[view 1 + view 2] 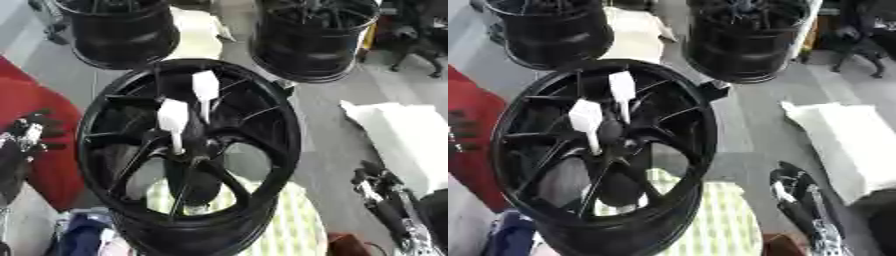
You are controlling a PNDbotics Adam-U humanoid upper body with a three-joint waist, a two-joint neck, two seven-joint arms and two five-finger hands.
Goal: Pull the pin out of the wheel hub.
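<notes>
A black spoked wheel hub (188, 150) stands in the middle, face up toward me. Two white pins stick out near its centre: the nearer pin (173, 122) and a farther pin (206, 92) just behind it. My left hand (31, 132) shows at the left edge, level with the hub's rim and apart from it, fingers mostly open and holding nothing. My right hand (794, 187) hangs low at the right, below and to the right of the hub, fingers partly curled, touching nothing.
Two more black wheels (118, 32) (311, 37) stand at the back. A red surface (35, 150) lies at the left, white padding (402, 135) at the right, a green-striped cloth (289, 225) under the hub.
</notes>
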